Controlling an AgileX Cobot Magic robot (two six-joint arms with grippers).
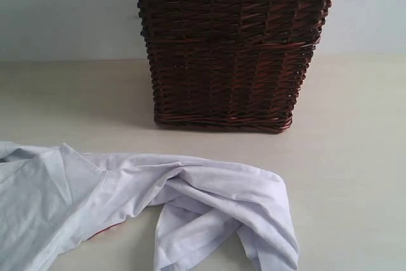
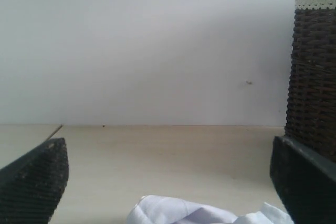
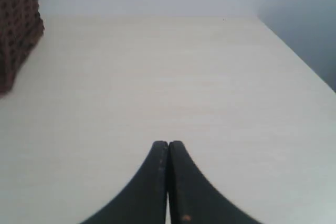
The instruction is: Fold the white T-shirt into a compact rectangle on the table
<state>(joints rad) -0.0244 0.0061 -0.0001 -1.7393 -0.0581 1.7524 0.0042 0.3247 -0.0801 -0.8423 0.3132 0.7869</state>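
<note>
Across the near side of the table (image 1: pixel 355 157), exterior view, the white T-shirt (image 1: pixel 209 195) is lying crumpled, long axis running left-right. Left wrist view: left pincer (image 2: pixel 168 166) is gaping released, white T-shirt just ahead. Right wrist view: right pincer (image 3: pixel 168 148) is showing clenched, empty, over bare table; left arm judged nearer.

A tall dark brown wicker basket (image 1: pixel 228 55) stands midway along the far edge of the table (image 1: pixel 355 157), the only upright obstacle. The crumpled white T-shirt (image 1: pixel 209 195) lies low along the near edge, from the left side past the middle. A bare strip runs between them. The surface is also bare on either side of the basket and out toward the right edge.
</note>
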